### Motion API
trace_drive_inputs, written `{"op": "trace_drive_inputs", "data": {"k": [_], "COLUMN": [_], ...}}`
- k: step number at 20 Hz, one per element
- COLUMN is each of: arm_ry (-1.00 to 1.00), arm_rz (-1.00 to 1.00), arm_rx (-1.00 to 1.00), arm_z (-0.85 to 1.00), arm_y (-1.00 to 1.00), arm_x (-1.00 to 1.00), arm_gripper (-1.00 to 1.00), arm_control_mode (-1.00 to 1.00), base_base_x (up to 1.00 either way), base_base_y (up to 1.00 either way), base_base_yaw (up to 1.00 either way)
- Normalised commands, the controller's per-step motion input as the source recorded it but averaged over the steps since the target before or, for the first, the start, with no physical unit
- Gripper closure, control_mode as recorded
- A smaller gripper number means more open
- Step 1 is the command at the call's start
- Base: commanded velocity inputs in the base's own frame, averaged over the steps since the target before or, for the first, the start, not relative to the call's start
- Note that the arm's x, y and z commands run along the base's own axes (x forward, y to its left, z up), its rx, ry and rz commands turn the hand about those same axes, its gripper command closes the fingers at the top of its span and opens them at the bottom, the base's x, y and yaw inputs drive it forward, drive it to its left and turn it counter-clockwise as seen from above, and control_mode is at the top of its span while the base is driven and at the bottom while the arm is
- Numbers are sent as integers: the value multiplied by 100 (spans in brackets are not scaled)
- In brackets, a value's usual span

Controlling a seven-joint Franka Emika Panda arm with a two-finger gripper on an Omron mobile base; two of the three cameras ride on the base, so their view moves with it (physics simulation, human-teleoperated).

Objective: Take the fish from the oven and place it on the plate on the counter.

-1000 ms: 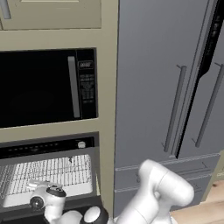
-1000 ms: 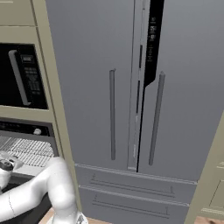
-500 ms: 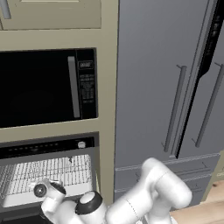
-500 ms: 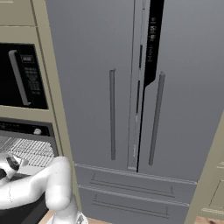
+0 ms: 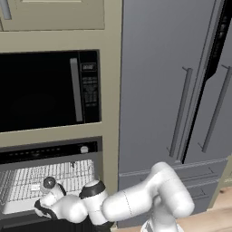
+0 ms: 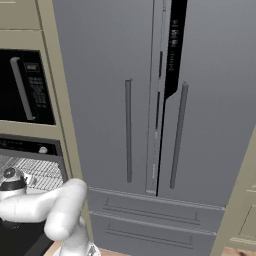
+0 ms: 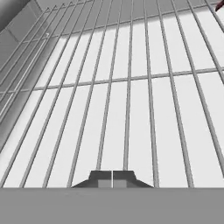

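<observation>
Claw (image 7: 112, 178) shut, arm swung deeper into oven (image 5: 50, 181)

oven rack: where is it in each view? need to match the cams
Left base view: oven rack at lower left, inside the open oven, behind the arm.
Right base view: far left edge, below the control strip.
Hand view: its wires run across the frame, above the shut pincer.
Shared landmark: the round silver knob above the rack.
</observation>
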Motion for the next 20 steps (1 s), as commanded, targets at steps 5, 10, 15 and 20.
{"op": "trace_drive_inputs", "data": {"k": [5, 10, 15, 20], "arm_ry": [0, 2, -1, -2], "arm_rz": [9, 3, -9, -8], "arm_rx": [-6, -24, -44, -33], "arm_z": [-100, -100, -100, -100], "arm_y": [35, 18, 45, 68], "arm_x": [-1, -53, -94, -87], "arm_gripper": [100, 100, 100, 100], "arm_control_mode": [-100, -100, -100, -100], "base_base_x": [0, 0, 0, 0], "base_base_y": [0, 0, 0, 0], "base_base_yaw": [0, 0, 0, 0]}}
